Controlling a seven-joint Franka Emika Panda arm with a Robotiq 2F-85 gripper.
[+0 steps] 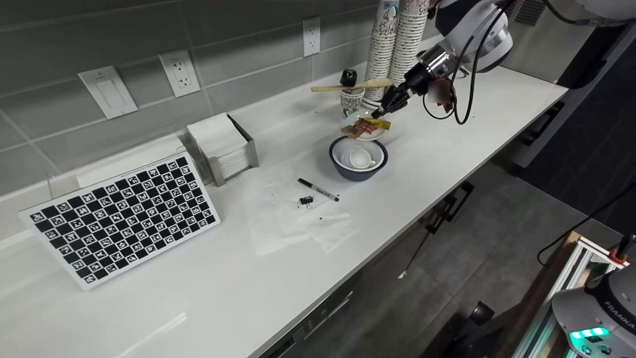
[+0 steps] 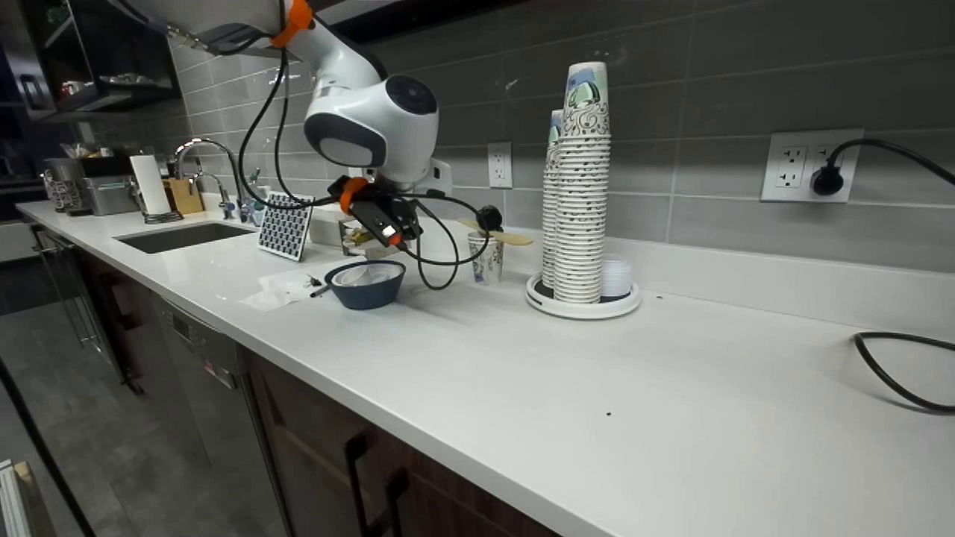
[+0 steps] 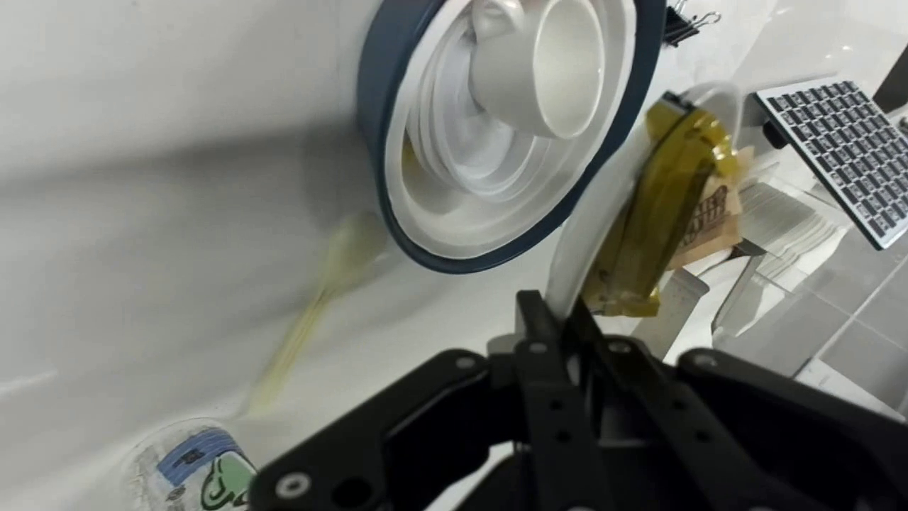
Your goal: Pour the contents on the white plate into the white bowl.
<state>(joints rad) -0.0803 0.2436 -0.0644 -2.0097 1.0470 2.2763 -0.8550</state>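
Observation:
My gripper [image 1: 376,114] is shut on the edge of the white plate [image 1: 375,134]. In the wrist view the gripper [image 3: 550,309] pinches the plate [image 3: 597,213], which shows nearly edge-on. Yellow and brown-red packets [image 1: 365,127] lie on the plate; a yellow packet [image 3: 656,206] shows in the wrist view. The white bowl [image 1: 340,153] sits inside a dark blue bowl [image 1: 355,175] on the counter. A white cup [image 3: 532,67] and small white plates are in the white bowl. The held plate is above the counter, beside the bowl's wall-side rim. In an exterior view the fingertips are hidden.
A paper cup [image 1: 351,103] with a wooden spoon [image 1: 353,86] stands near the wall. Tall cup stacks [image 2: 579,216] are close by. A napkin holder [image 1: 233,154], marker [image 1: 318,189], binder clip [image 1: 306,200] and checkered board [image 1: 124,219] are on the counter.

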